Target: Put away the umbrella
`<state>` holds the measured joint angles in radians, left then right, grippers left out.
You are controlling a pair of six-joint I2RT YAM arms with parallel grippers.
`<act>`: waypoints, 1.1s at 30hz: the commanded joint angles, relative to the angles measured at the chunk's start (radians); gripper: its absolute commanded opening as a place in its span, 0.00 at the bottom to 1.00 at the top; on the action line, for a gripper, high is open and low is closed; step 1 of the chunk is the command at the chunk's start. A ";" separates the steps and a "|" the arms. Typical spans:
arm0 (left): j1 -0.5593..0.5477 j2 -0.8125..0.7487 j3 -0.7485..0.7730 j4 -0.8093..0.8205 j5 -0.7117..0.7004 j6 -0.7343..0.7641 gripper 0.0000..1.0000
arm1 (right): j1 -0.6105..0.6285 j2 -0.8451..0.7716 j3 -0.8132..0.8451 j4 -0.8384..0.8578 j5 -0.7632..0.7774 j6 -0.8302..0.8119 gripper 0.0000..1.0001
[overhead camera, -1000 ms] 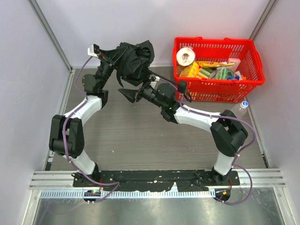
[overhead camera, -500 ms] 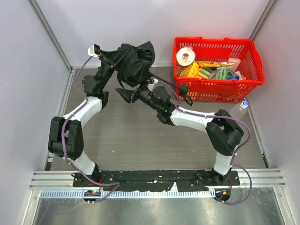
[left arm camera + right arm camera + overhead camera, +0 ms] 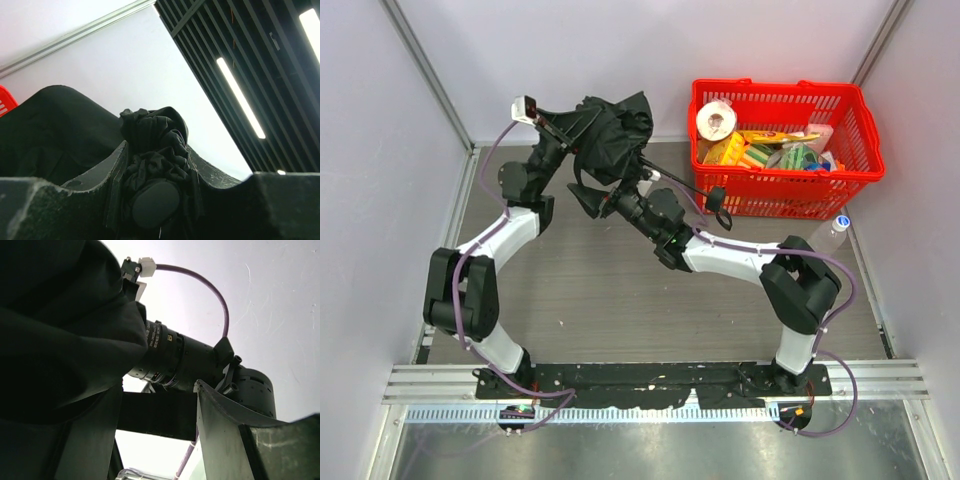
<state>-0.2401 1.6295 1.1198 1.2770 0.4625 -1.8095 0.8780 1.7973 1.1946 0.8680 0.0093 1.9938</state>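
Note:
The umbrella (image 3: 612, 135) is a crumpled bundle of black fabric held up over the table's far left. Its thin shaft (image 3: 676, 180) slopes down to the right, ending in a small black handle (image 3: 715, 195) with a loop, just before the basket. My left gripper (image 3: 575, 125) is shut on the umbrella; the left wrist view shows bunched fabric and a rounded black cap (image 3: 155, 202) squeezed in my left gripper (image 3: 156, 150). My right gripper (image 3: 590, 200) sits just under the fabric, jaws apart. In the right wrist view, fabric (image 3: 60, 330) drapes over one finger and a black band crosses the right gripper (image 3: 157, 396).
A red basket (image 3: 785, 198) with a paper roll and packets stands at the back right. A clear bottle (image 3: 836, 228) lies just beyond its near right corner. Walls close in on the left, back and right of the grey table (image 3: 600, 290).
The right arm has pushed a little left and up under the fabric. The umbrella's handle has drifted slightly right and down. The left gripper keeps its hold.

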 commanded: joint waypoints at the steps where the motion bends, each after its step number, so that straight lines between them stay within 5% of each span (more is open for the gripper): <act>1: -0.002 0.003 0.011 0.269 -0.012 0.048 0.00 | 0.016 -0.073 -0.003 0.094 0.047 0.658 0.63; 23: -0.001 0.033 0.064 0.269 0.008 0.156 0.00 | 0.016 -0.036 -0.066 0.233 0.103 0.724 0.61; 27: 0.001 0.039 0.051 0.271 0.002 0.164 0.00 | 0.016 -0.026 -0.053 0.226 0.087 0.721 0.50; 33: -0.001 0.033 0.035 0.269 -0.024 0.142 0.00 | -0.004 -0.029 -0.087 0.236 0.093 0.705 0.01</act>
<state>-0.2401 1.6825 1.1404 1.2819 0.4728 -1.6627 0.8917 1.7763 1.0954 1.0458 0.0868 1.9945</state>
